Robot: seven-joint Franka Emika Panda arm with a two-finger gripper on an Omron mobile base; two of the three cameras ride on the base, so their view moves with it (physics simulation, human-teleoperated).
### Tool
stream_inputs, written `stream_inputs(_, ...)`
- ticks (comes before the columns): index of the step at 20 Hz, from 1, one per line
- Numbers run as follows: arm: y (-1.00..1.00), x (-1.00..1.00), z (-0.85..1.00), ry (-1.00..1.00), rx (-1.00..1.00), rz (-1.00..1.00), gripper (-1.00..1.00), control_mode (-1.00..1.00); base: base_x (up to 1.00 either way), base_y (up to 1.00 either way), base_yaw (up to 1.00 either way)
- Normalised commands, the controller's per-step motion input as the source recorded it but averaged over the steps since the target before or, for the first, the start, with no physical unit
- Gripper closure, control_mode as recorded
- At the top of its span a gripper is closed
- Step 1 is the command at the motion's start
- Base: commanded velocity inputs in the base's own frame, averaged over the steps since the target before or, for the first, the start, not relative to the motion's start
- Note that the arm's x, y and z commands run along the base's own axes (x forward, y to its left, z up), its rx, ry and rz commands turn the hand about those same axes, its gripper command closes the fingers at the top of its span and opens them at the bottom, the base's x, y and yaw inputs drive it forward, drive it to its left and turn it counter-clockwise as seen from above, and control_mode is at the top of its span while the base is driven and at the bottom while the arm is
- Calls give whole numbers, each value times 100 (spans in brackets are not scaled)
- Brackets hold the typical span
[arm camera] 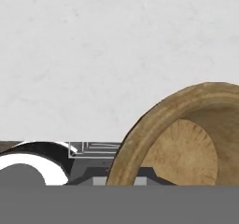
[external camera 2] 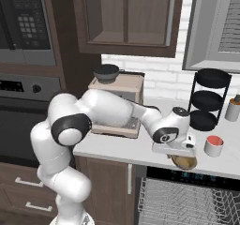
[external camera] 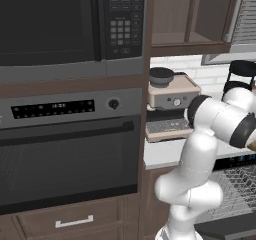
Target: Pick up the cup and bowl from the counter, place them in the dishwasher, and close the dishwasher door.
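The jaws (external camera 2: 183, 157) stand narrow and are closed on the rim of the bowl (external camera 2: 184, 162), which is held tilted in the air over the front edge of the counter (external camera 2: 117, 149), directly under the hand. In the hand view the bowl (arm camera: 186, 139) is very close to the camera: a pale beige rim, a brownish inside, and nothing in it.

I count 1 bowl. There is 1 small pale cup (external camera 2: 213, 146) with a red top, standing on the counter just to the right of the bowl and apart from it; what is inside the cup I cannot tell. Further right, 1 tall grey container (external camera 2: 232, 109) stands near the wall.

1 black round stand (external camera 2: 208, 100) with 3 tiers stands behind the cup, and its tiers carry nothing. 1 coffee machine (external camera 2: 117, 102) stands on the counter left of the arm, with 1 dark round bowl-shaped part on top.

The dishwasher (external camera 2: 187, 198) is below the counter, under the bowl. Its grey wire rack (external camera 2: 183, 203) is visible and holds no dishes. A black control strip (external camera 2: 197, 175) with tiny teal lights runs under the counter edge.

At the left are 1 black oven (external camera: 70, 154) and 1 microwave (external camera: 70, 24) above it.
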Motion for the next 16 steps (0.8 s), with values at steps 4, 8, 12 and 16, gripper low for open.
stream_inputs(4,13,-100,0,-6,3,25,100,-100,0,0,0)
stream_inputs(8,0,-98,-1,-1,18,23,100,-100,0,0,0)
stream_inputs(12,-7,-91,-7,-10,19,19,100,-100,0,0,0)
stream_inputs(16,-7,-23,-31,-15,26,15,100,-100,0,0,0)
